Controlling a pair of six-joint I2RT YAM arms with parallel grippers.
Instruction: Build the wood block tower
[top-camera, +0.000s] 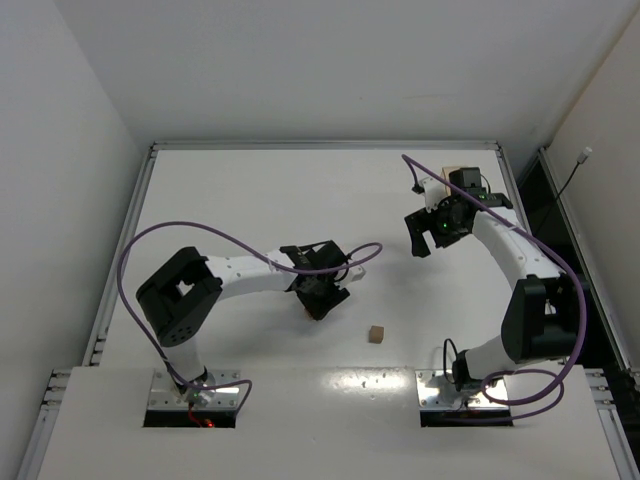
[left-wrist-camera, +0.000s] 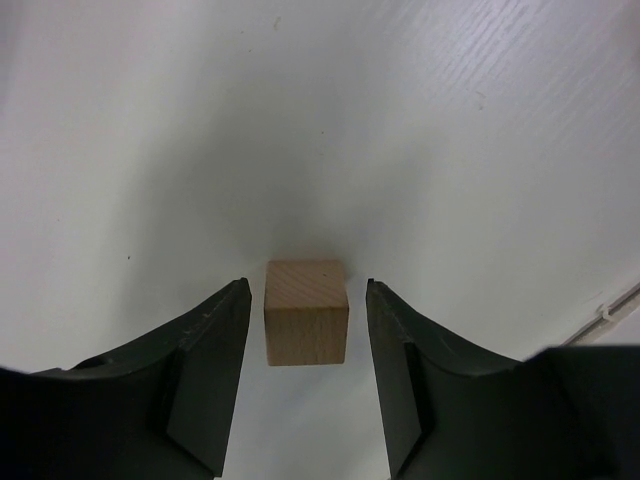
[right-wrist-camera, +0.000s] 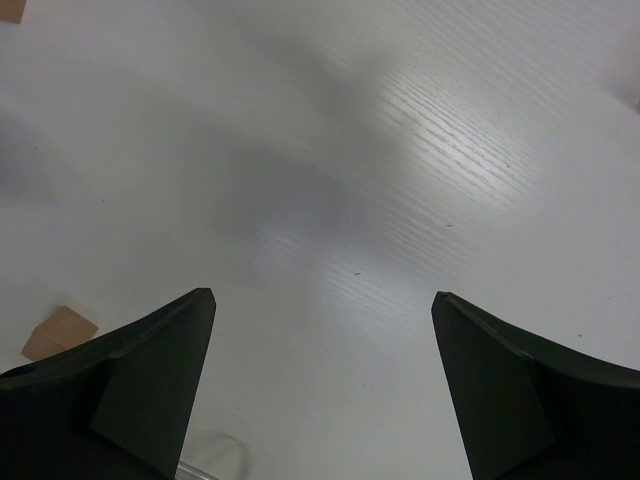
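- The left gripper (left-wrist-camera: 306, 288) was seen lowered over one cube (left-wrist-camera: 306, 325), a finger on each side of it.
- A sliver of table (top-camera: 250, 190) was visible on both sides of the cube, so the fingers (left-wrist-camera: 215, 350) were read as parted and not yet touching the wood.
- The cube was seen sitting square between the jaws, near the middle of the table; whether it rested flat could not be fully confirmed, though it looked so.
- A second cube (top-camera: 375, 334) was spotted alone, near the front edge, just right of the left gripper.
- The right gripper (right-wrist-camera: 322, 294) was held high at the far right, spread wide with nothing between the jaws.
- A tan piece (right-wrist-camera: 60, 333), likely another cube, was caught at the lower left of the right wrist view, partly hidden by a finger.
- No stack was seen anywhere, so the task was judged to be at its start: the first pick.
- For the next move, an even squeeze on the two side faces was called for, then a straight lift, so the cube would not be twisted or flicked out.
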